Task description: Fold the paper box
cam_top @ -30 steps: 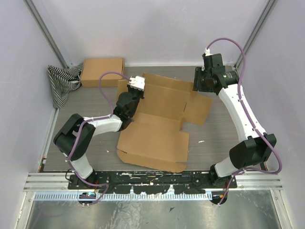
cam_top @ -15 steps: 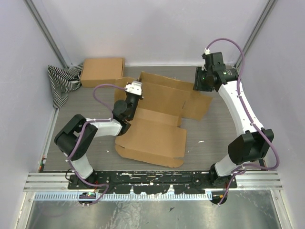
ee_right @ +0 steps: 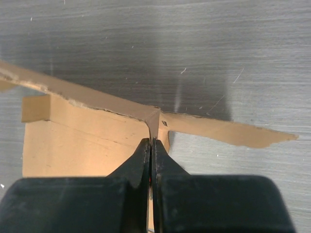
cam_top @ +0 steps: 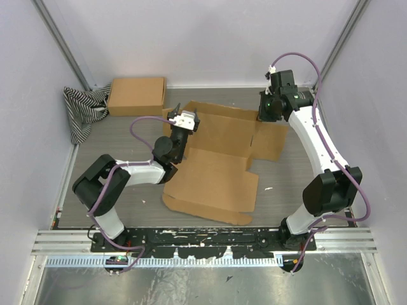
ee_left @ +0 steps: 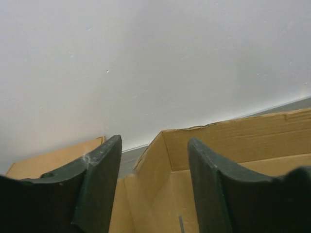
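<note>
The paper box [cam_top: 213,171] lay spread out mid-worktop [cam_top: 283,190], between the two arms. The left claw [cam_top: 189,117] stood over its far left corner, the right claw [cam_top: 262,118] at its far right edge, seemingly on a flap. Behind and to the left sat a second box [cam_top: 135,95], with a cloth [cam_top: 81,109] just beside it in the corner.

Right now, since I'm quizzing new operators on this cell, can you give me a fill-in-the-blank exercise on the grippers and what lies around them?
1. The right gripper is ____ on a flap of the paper box.
2. The left gripper hangs over the box with its jaws ____.
3. The striped cloth lies beside the second cardboard box in the far ____ corner of the table.
Missing words: shut; open; left.
</note>
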Robot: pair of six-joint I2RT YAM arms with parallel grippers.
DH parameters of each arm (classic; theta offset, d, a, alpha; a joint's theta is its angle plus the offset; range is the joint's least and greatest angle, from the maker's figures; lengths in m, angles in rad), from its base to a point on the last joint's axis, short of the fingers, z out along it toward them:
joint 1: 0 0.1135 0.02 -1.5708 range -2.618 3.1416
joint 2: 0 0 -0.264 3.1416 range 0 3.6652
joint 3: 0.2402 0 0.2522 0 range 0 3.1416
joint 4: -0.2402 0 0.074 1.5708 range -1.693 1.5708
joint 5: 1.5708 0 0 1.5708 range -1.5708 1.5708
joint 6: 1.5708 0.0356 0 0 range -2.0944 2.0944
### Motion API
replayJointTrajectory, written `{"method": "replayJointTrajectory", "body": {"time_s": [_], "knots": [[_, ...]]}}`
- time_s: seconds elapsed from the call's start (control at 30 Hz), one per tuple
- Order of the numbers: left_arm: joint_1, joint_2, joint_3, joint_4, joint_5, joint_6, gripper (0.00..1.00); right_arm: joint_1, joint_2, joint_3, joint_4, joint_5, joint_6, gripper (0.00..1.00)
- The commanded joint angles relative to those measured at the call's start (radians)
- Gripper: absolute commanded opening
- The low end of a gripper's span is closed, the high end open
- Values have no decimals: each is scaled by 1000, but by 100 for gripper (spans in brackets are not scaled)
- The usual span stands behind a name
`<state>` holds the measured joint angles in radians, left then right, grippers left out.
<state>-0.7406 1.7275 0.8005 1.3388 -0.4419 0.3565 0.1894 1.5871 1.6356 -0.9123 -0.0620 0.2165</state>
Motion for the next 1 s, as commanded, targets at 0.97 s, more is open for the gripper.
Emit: {"method": "replayJointTrajectory", "body": {"time_s": [0.97], "knots": [[60,-208,515,-1633,-10,-440,50,135,-248,-571,911,257,40,1]]}}
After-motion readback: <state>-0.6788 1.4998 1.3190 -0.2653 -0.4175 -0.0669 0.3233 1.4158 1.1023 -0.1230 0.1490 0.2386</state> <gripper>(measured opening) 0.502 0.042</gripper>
